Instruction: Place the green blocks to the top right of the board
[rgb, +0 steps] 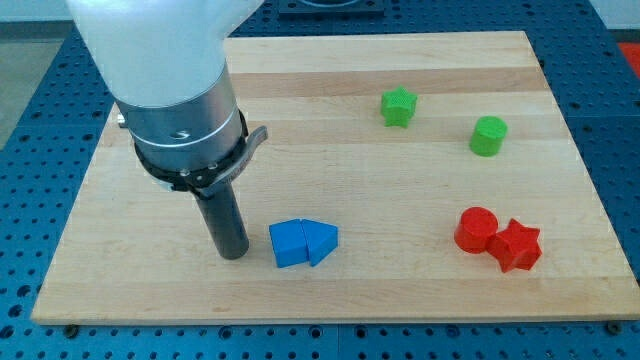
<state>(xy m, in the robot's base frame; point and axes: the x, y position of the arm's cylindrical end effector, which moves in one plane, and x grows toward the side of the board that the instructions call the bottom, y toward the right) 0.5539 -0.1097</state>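
My tip is resting on the wooden board in the view's lower left, just to the left of the blue cube, with a narrow strip of bare wood showing between them, so it is not touching that block. There is no gripper on this arm, only the straight dark rod, so nothing is being held or clamped. The blue cube is sitting pressed against a blue wedge-shaped block on its right side, the two forming one cluster near the board's bottom middle. The green star block is lying in the upper right part of the board, well apart from my tip. The green cylinder is standing to the right of the star and slightly lower in the view, near it but not touching it. Toward the view's bottom right, a red cylinder and a red star block are sitting touching each other. The board is lying on a blue perforated bench that is showing around its edges.
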